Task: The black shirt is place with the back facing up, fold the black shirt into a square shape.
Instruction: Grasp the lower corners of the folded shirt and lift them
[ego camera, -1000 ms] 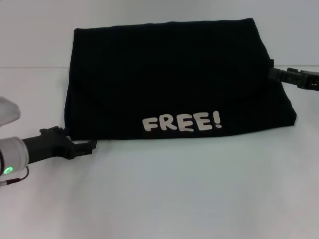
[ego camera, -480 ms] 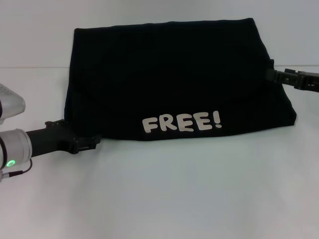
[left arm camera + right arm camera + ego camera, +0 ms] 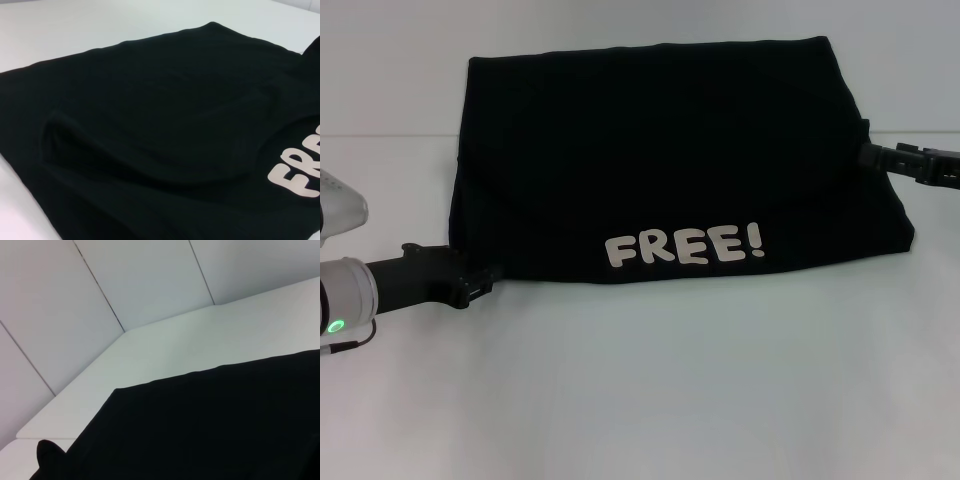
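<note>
Nearest me, the left gripper [image 3: 485, 283] meets the near-left corner of the black shirt [image 3: 670, 160], folded wide on the white table [image 3: 670, 400]. I cannot tell either jaw state. Farther right, the right gripper [image 3: 868, 154] hovers above the edge. Judged step: side fold; next, secure both edges.

Bare white surface [image 3: 670, 390] lies open in front of the folded black shirt [image 3: 660, 150]; the left claw [image 3: 485, 284] and right claw [image 3: 865, 153] crowd its two side edges.

A plain white table [image 3: 670, 380] meets pale wall panels [image 3: 125, 285] split by thin dark seams.
</note>
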